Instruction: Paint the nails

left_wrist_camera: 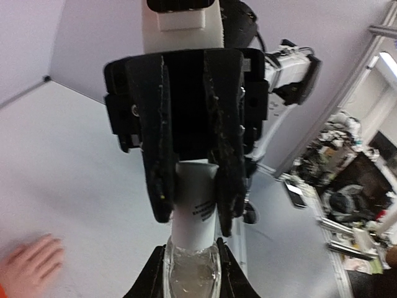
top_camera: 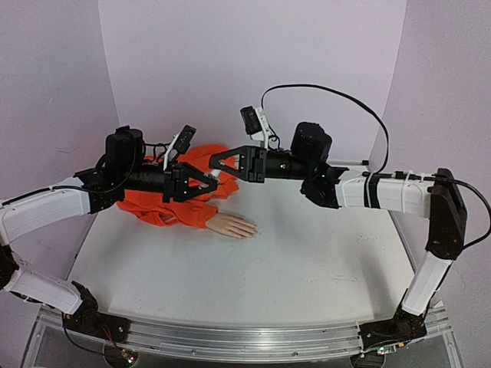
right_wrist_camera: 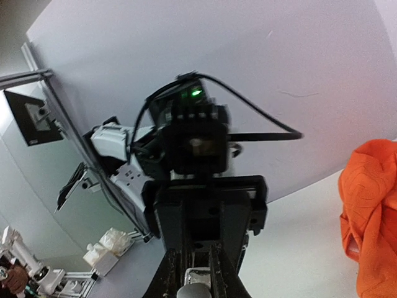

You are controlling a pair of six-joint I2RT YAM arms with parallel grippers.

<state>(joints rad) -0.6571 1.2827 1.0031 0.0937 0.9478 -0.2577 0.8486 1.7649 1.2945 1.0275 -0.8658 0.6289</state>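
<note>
Tip-to-tip meeting of the two arms above the table point(top_camera: 307, 261): the left gripper point(top_camera: 215, 183) clamps the clear body of a small bottle point(left_wrist_camera: 192, 279), while the right gripper point(top_camera: 211, 162), jaws drawn narrow, pinches its white cap point(left_wrist_camera: 196, 217) from the opposite end. The bottle hangs in the air between them. Just nearer the arm bases, the mannequin hand point(top_camera: 232, 225) lies flat on the table, protruding from an orange sleeve point(top_camera: 173, 207), fingers pointing right. Its nails point(top_camera: 252, 229) sit at the fingertips, too small to resolve, apart from both grippers.
</note>
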